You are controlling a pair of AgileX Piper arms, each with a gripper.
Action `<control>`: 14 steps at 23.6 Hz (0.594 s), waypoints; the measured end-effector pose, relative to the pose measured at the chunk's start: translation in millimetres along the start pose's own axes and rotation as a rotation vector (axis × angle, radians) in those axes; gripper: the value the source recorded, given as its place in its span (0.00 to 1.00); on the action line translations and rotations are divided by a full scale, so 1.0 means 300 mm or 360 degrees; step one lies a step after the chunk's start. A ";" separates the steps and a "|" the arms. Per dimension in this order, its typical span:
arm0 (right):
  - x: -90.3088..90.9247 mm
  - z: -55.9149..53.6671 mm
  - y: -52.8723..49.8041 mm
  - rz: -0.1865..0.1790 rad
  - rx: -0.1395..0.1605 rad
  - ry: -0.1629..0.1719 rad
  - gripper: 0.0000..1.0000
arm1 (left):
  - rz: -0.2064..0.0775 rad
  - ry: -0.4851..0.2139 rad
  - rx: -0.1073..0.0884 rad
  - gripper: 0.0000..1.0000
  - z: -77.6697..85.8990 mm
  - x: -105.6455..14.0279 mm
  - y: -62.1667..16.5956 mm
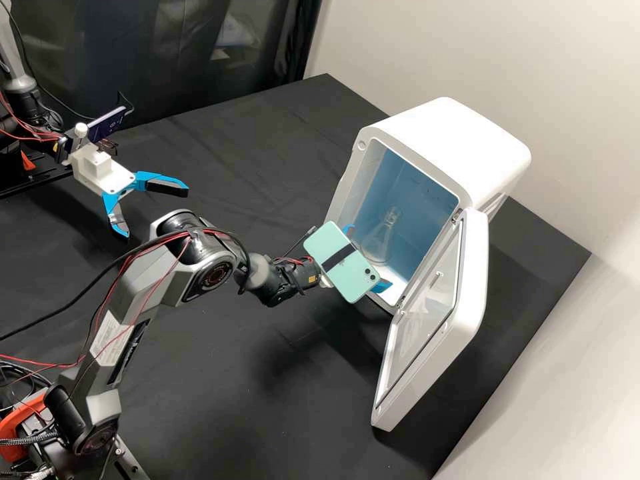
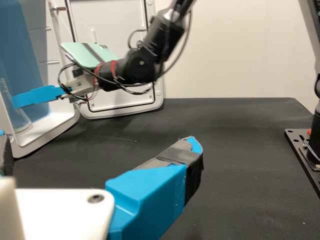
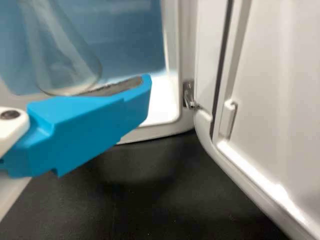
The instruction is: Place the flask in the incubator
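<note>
The right gripper [image 1: 365, 260] sits at the mouth of the one incubator [image 1: 453, 140], its two blue fingers [image 3: 85, 122] spread apart with nothing between them. Just past them the single clear flask [image 1: 385, 233] stands upright on the white floor inside, free of either finger. A mint-green phone [image 1: 341, 262] rides on that wrist. The incubator's one door [image 1: 433, 313] hangs wide open to the side. Well back across the black bench [image 1: 267, 147], the left gripper [image 1: 152, 210] hangs above the surface, jaws wide and empty, with a second phone [image 1: 110, 123] on its wrist.
</note>
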 end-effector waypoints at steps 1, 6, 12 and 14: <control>-0.030 0.004 -0.001 0.0006 -0.0012 0.0016 1.00 | 0.0004 0.0013 -0.0005 1.00 -0.001 0.000 0.000; -0.186 -0.004 0.025 0.0129 -0.0027 0.0160 1.00 | 0.0036 0.0036 0.0033 1.00 0.007 -0.014 0.009; -0.343 -0.002 0.033 0.0241 -0.0036 0.0300 1.00 | 0.0079 0.0106 -0.0018 1.00 0.001 -0.032 0.019; -0.409 -0.002 0.037 0.0240 -0.0033 0.0306 1.00 | 0.0081 0.0105 -0.0020 1.00 0.003 -0.035 0.019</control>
